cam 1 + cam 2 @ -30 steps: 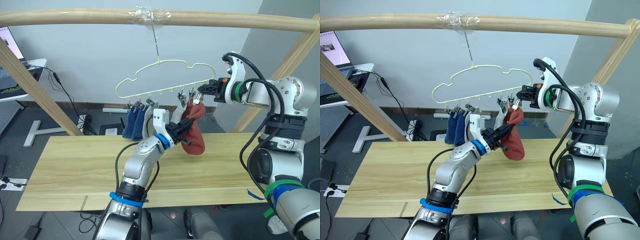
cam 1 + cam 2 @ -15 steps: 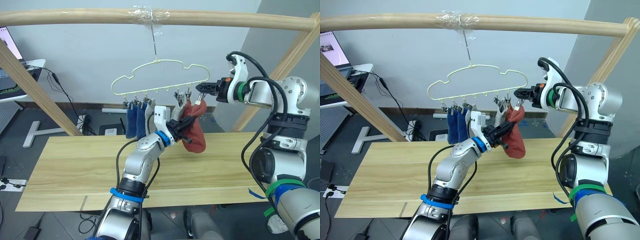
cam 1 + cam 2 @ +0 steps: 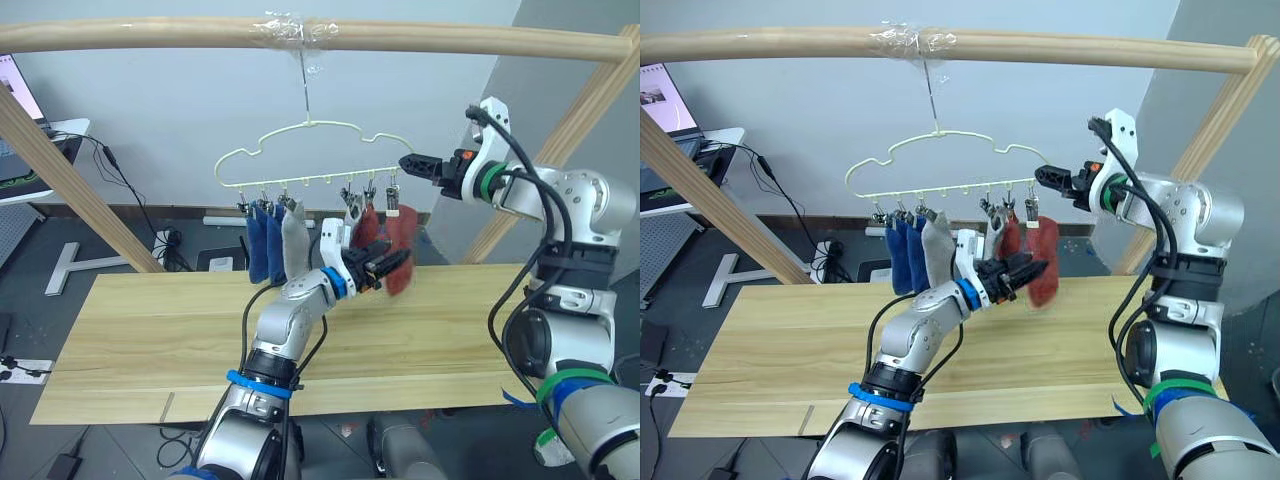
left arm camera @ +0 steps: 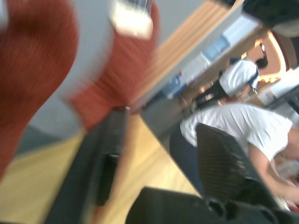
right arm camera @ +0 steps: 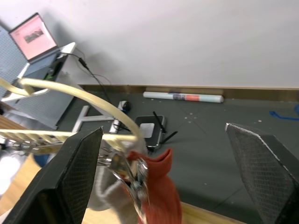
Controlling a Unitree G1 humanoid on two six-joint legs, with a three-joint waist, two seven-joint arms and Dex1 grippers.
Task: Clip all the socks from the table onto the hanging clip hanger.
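The pale-yellow clip hanger (image 3: 308,124) hangs from the top pole, and several socks are clipped along it: two blue (image 3: 259,245), a grey one (image 3: 293,248), another grey one (image 3: 992,232) and two rust-red (image 3: 368,228). The right-hand red sock (image 3: 402,242) hangs from the end clip. My left gripper (image 3: 398,265) is open just in front of the red socks, with nothing between its fingers (image 4: 100,158). My right gripper (image 3: 408,162) stands open beside the hanger's right end, off the clip (image 5: 128,172). The table (image 3: 150,330) has no sock on it.
A round wooden pole frame (image 3: 450,42) spans overhead, with slanted legs at both sides (image 3: 70,180). A side desk with a laptop (image 3: 20,100) stands far left. Cables and a box lie on the floor behind the table. A person in a white shirt (image 4: 243,135) is in the background.
My right gripper opened and drew back from the end clip. My left gripper let go of the red sock, which now hangs free. The hanger swung a little to the left.
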